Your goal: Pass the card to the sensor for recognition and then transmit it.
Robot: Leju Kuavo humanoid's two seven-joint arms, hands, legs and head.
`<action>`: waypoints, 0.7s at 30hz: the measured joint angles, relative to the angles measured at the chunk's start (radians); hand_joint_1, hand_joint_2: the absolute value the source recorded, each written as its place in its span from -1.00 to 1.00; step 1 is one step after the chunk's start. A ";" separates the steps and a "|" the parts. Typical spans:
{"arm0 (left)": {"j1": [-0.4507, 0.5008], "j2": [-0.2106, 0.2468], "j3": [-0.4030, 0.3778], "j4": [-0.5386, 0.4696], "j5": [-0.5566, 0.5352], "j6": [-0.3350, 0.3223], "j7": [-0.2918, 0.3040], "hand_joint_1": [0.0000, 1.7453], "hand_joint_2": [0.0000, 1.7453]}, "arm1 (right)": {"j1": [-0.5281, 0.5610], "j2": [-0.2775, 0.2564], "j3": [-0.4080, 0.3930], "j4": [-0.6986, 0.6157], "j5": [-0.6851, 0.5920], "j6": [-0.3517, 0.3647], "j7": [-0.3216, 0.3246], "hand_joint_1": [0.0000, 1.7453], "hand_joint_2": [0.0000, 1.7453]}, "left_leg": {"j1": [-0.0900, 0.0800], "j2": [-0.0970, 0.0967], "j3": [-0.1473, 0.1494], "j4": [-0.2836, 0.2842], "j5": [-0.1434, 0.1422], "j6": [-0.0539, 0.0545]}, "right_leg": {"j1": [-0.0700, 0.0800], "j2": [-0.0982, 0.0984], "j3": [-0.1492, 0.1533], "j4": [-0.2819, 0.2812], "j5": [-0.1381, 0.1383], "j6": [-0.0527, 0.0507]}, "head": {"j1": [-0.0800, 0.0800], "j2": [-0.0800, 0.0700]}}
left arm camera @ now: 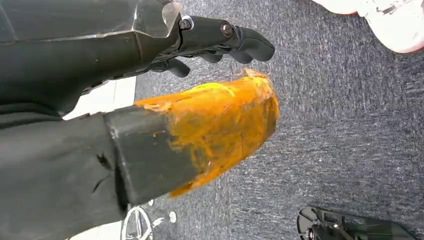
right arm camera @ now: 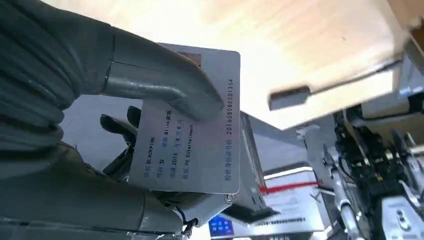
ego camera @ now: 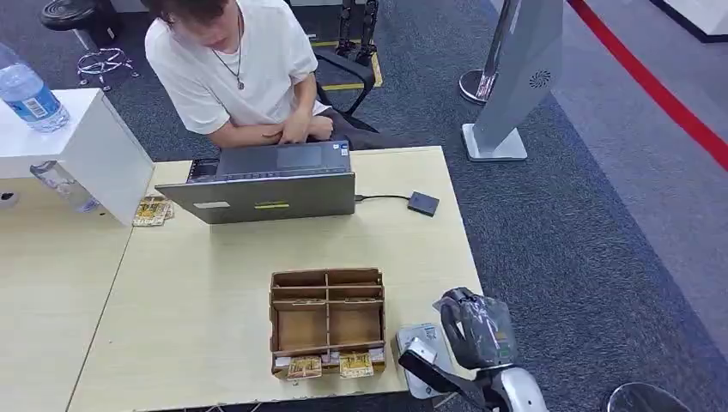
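R hand (right arm camera: 100,115): thumb pressed on the face of the card (right arm camera: 192,135), dark fingers behind it; card pinched flat, printed side toward the wrist cam. In the head view the R hand (ego camera: 476,330) sits at the table's (ego camera: 215,283) near right corner, just over the grey sensor (ego camera: 421,348). Whether card touches sensor: can't tell.

L hand (left arm camera: 220,42): hangs off the table over the carpet, fingers loosely curled w/ nothing in them.

Step in hand (my judgement): present card to sensor.
- Keep card face parallel to the sensor top, centred over it.
- Hold thumb pressure steady; the grip covers only one end of the card, so a tilt could let it slip.
- Lower slowly, pause for the read, then lift straight before handing on.
- Sensor sits at the table edge; avoid pushing it outward.

Containers:
- Wooden box (ego camera: 327,322), just left of the sensor, open top w/ dividers. Front row holds two yellowish cards (ego camera: 330,366); the larger compartments behind look empty.
- Bottle (ego camera: 28,93) on the white stand, far left: clear w/ label, contents not readable.

Farther out: laptop (ego camera: 270,184) at the far edge, person seated behind it, small black unit (ego camera: 422,203) on a cable beside it.
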 joint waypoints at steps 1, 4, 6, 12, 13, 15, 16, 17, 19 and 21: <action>0.000 0.000 0.000 0.000 -0.002 0.000 0.000 -1.00 -1.00 | 0.000 0.011 -0.012 -0.013 0.009 -0.001 -0.017 1.00 1.00 | 0.000 0.000 0.000 0.000 0.000 0.000 | 0.000 0.000 0.000 0.000 0.000 0.000 | 0.000 0.000; 0.000 0.000 0.000 0.000 -0.005 0.000 0.000 -1.00 -1.00 | -0.006 0.039 -0.034 -0.038 0.029 -0.001 -0.043 1.00 1.00 | 0.000 0.000 0.000 0.000 0.000 0.000 | 0.000 0.000 0.000 0.000 0.000 0.000 | 0.000 0.000; 0.000 -0.002 0.000 0.000 -0.009 0.000 0.000 -1.00 -1.00 | -0.013 0.055 -0.042 -0.050 0.042 -0.001 -0.052 1.00 1.00 | 0.000 0.000 0.000 0.000 0.000 0.000 | 0.000 0.000 0.000 0.000 0.000 0.000 | 0.000 0.000; 0.000 -0.003 0.000 0.000 -0.017 -0.001 0.000 -1.00 -1.00 | -0.036 0.087 -0.054 -0.074 0.083 -0.001 -0.071 1.00 1.00 | 0.000 0.000 0.000 0.000 0.000 0.000 | 0.000 0.000 0.000 0.000 0.000 0.000 | 0.000 0.000; 0.000 -0.003 0.000 0.000 -0.017 -0.001 0.000 -1.00 -1.00 | -0.041 0.092 -0.055 -0.077 0.089 -0.001 -0.072 1.00 1.00 | 0.000 0.000 0.000 0.000 0.000 0.000 | 0.000 0.000 0.000 0.000 0.000 0.000 | 0.000 0.000; 0.000 -0.003 0.000 0.000 -0.019 -0.001 0.000 -1.00 -1.00 | -0.055 0.100 -0.055 -0.082 0.100 -0.001 -0.074 1.00 1.00 | 0.000 0.000 0.000 0.000 0.000 0.000 | 0.000 0.000 0.000 0.000 0.000 0.000 | 0.000 0.000; 0.000 -0.003 0.000 0.000 -0.021 -0.001 0.000 -1.00 -1.00 | -0.063 0.104 -0.055 -0.083 0.107 -0.001 -0.075 1.00 1.00 | 0.000 0.000 0.000 0.000 0.000 0.000 | 0.000 0.000 0.000 0.000 0.000 0.000 | 0.000 0.000; 0.000 -0.003 0.000 0.000 -0.022 -0.002 0.000 -1.00 -1.00 | -0.069 0.108 -0.055 -0.086 0.112 -0.001 -0.078 1.00 1.00 | 0.000 0.000 0.000 0.000 0.000 0.000 | 0.000 0.000 0.000 0.000 0.000 0.000 | 0.000 0.000; 0.000 -0.003 0.000 0.000 -0.024 -0.002 0.000 -1.00 -1.00 | -0.087 0.115 -0.055 -0.088 0.120 -0.001 -0.080 1.00 1.00 | 0.000 0.000 0.000 0.000 0.000 0.000 | 0.000 0.000 0.000 0.000 0.000 0.000 | 0.000 0.000; 0.000 -0.003 0.000 0.000 -0.031 -0.003 0.000 -1.00 -1.00 | -0.105 0.122 -0.055 -0.088 0.130 -0.001 -0.081 1.00 1.00 | 0.000 0.000 0.000 0.000 0.000 0.000 | 0.000 0.000 0.000 0.000 0.000 0.000 | 0.000 0.000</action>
